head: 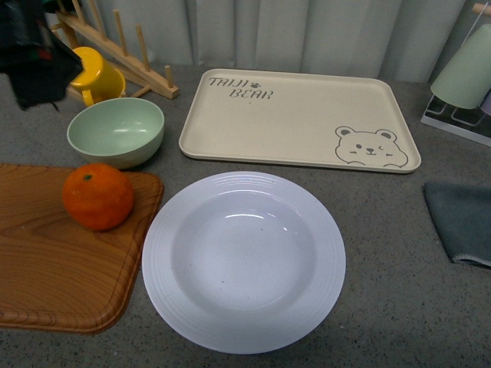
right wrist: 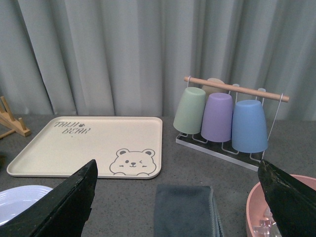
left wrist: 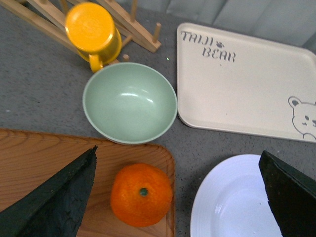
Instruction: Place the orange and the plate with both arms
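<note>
1. Orange (head: 97, 196) first, front view: sits untouched on the wooden board (head: 54, 261) by the counter's left edge. Finds the plate (head: 243, 261) flat and empty at the middle of the front edge, just beside the board, with the bear tray (head: 299, 115) behind it toward the back edge. Shows the left gripper (head: 34, 54) only as a dark mass toward the back-left corner, jaws unreadable here; shows no right arm.
2. Left wrist view: looks down between widely spread jaws onto the orange (left wrist: 141, 194), near the green bowl (left wrist: 129, 102); grips nothing.
3. Right wrist view: shows the right gripper (right wrist: 177, 164) spread wide and empty, aimed toward the back edge and the cup rack (right wrist: 227, 118); catches only a sliver of the plate (right wrist: 22, 197).
4. Judged from this: approach step, nothing grasped yet. Calls next for lowering the left jaws centred around the orange, and for swinging the right arm to the plate's rim, slipping one finger under the lip. Destination probably the tray, not certain.
</note>
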Robot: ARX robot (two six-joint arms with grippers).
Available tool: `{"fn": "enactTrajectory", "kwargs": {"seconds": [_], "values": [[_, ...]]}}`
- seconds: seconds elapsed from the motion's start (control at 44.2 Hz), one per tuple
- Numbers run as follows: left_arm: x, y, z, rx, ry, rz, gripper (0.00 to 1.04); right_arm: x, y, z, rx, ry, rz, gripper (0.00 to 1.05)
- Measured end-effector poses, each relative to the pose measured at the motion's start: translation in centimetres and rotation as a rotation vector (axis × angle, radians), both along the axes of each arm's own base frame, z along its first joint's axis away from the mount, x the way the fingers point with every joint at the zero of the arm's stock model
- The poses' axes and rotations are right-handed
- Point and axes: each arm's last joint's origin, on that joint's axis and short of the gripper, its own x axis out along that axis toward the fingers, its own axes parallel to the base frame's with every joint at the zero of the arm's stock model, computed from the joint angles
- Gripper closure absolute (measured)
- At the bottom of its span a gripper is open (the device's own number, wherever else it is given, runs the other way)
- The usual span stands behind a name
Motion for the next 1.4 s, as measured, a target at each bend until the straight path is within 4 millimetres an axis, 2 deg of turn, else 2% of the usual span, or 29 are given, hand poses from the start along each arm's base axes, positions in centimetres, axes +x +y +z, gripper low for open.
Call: {"fn": "enactTrajectory", "kwargs": {"seconds": [0.113,0.294,0.656,1.019,1.087,1.177,1.245,1.403], "values": [[1.2,-0.7,-1.9,0.003,0.064,-0.015,0.07,0.0,0.0,0.0,0.000,0.000,0.000,0.09],[1.4,-0.6,-4.8,0.093,0.208,-0.026,0.07,0.0,0.0,0.0,0.000,0.000,0.000,0.09],[2.2,-0.6,-6.6,0.113,0.315,-0.092,0.07,0.0,0.0,0.0,0.000,0.000,0.000,0.09],[3.5,0.4,-8.4,0.147,0.337,-0.030,0.07,0.0,0.0,0.0,0.000,0.000,0.000,0.09],[3.6,0.5,-8.5,0.140,0.340,-0.028,0.12,0.0,0.0,0.0,0.000,0.000,0.000,0.09],[3.6,0.4,-8.5,0.128,0.343,-0.033,0.28,0.0,0.0,0.0,0.000,0.000,0.000,0.09],[3.6,0.4,-8.5,0.124,0.347,-0.033,0.35,0.0,0.0,0.0,0.000,0.000,0.000,0.09],[3.5,-0.2,-7.9,0.147,0.319,-0.024,0.41,0.0,0.0,0.0,0.000,0.000,0.000,0.09]]}}
